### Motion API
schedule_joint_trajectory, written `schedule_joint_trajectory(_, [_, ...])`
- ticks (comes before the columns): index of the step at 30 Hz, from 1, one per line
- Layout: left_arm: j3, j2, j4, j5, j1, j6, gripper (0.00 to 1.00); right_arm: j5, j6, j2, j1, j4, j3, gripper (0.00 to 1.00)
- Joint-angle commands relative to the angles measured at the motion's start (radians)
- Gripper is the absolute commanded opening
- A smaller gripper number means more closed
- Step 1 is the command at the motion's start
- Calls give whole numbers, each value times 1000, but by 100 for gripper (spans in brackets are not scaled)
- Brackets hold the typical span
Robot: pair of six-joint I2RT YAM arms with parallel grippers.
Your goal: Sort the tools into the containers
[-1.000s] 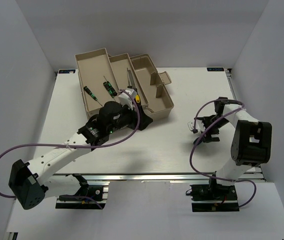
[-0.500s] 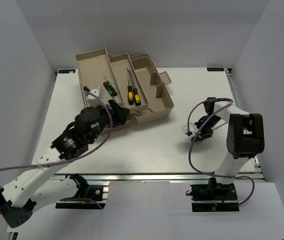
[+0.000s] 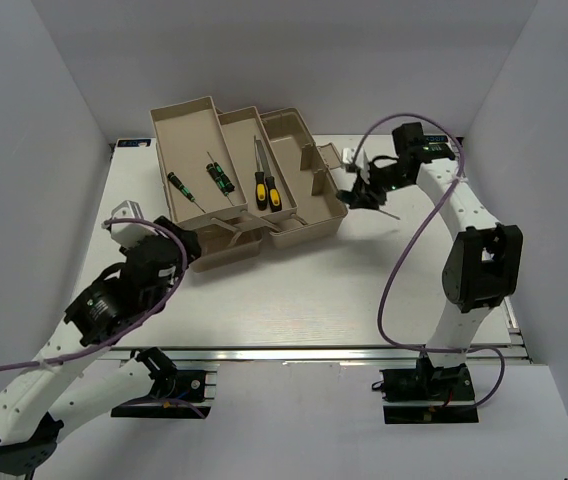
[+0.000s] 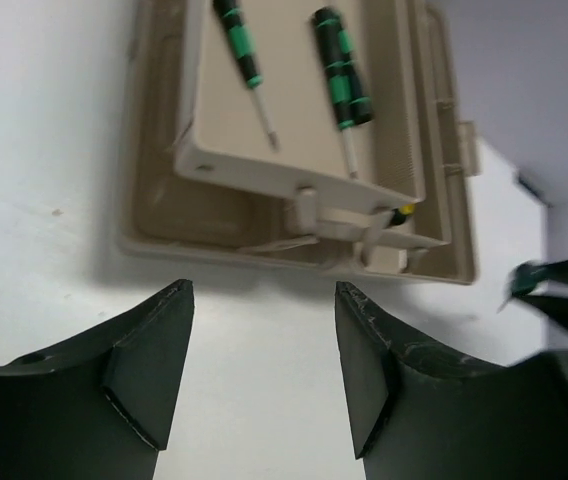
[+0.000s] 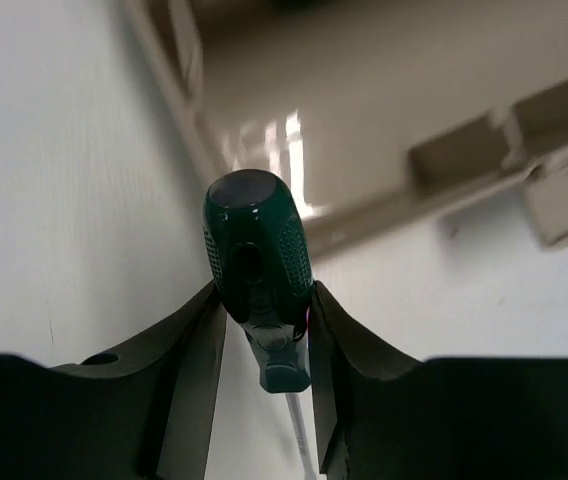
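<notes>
Nearest, the left gripper (image 4: 264, 300) shows two matt black, wedge-shaped fingers spread apart with only the smooth white table (image 3: 264, 300) between them. Its arm lies low from the near-left corner and points at the near side of the toolbox (image 3: 309, 228).

The toolbox is beige moulded plastic, boxy, with its tiers folded out in steps. The left tray holds three green-and-black screwdrivers (image 4: 242, 55), one lying apart and two side by side. A yellow-and-black-handled screwdriver (image 3: 261, 188) lies in the middle tray.

Farther off, the right arm arches high and bends left. The right gripper (image 5: 262, 300) is clamped on a short driver (image 5: 254, 240) with a glossy dark green, round-capped, dimpled handle. It is held above the table just beside the toolbox's right end. A purple cable (image 3: 404, 250) loops along this arm.
</notes>
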Motion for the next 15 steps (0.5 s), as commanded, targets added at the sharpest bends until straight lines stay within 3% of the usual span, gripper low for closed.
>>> schedule_joint_trajectory(1, [38,62,-162,-57,3,-103,68,-139,515,-41,82,192,85,0])
schedule_joint_trajectory(9, [11,33,-193,-57,4,-120,69,150,1311,215,218,464,472,0])
schedule_joint_trajectory(11, [8,24,-212,-49,4,-132,70,269,1408,246,241,516,477,0])
schedule_joint_trajectory(15, [-12,15,-213,-20,4,-137,70,383,1576,369,246,529,646,0])
